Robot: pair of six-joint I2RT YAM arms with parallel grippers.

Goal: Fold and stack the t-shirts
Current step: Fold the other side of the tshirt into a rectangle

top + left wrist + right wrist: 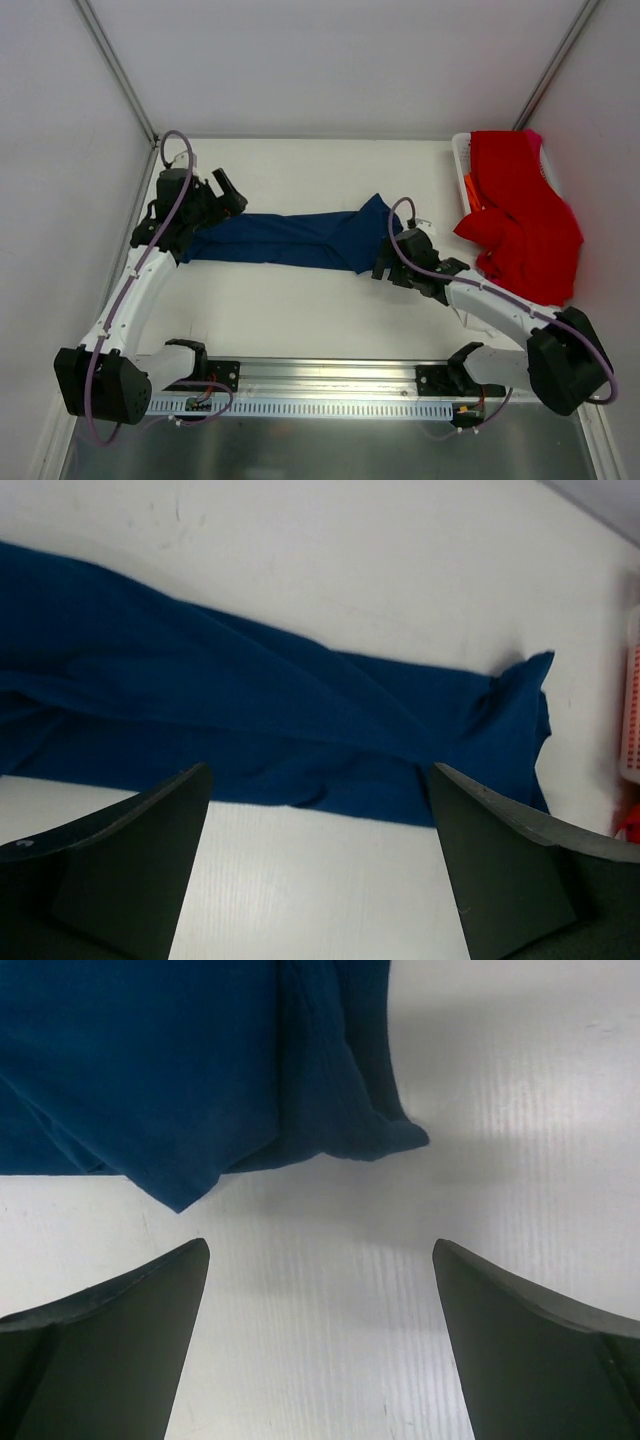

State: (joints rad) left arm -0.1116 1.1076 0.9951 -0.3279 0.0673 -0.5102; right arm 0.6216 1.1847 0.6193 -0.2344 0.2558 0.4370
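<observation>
- The white table [300, 320] carries everything; both arms reach in from its near edge.
- The navy tee [290, 240] lies rumpled in a long, narrow band across the middle of the table. It runs from near the left edge to right of centre, where its end fans out into a point.
- The red tee [520, 215] is heaped over the basket [460, 165] at the far right corner and spills toward the near edge along the right side.
- The left gripper [318, 768] is at the navy tee's left end with its fingers spread wide and nothing between them. The cloth lies well below the tips.
- The right gripper [320, 1242] sits at the tee's right end, on the near side. Its fingers are also spread wide over bare table, and a corner of the tee lies just past them.
- A bit of pink cloth [533, 135] peeks out behind the red tee.
</observation>
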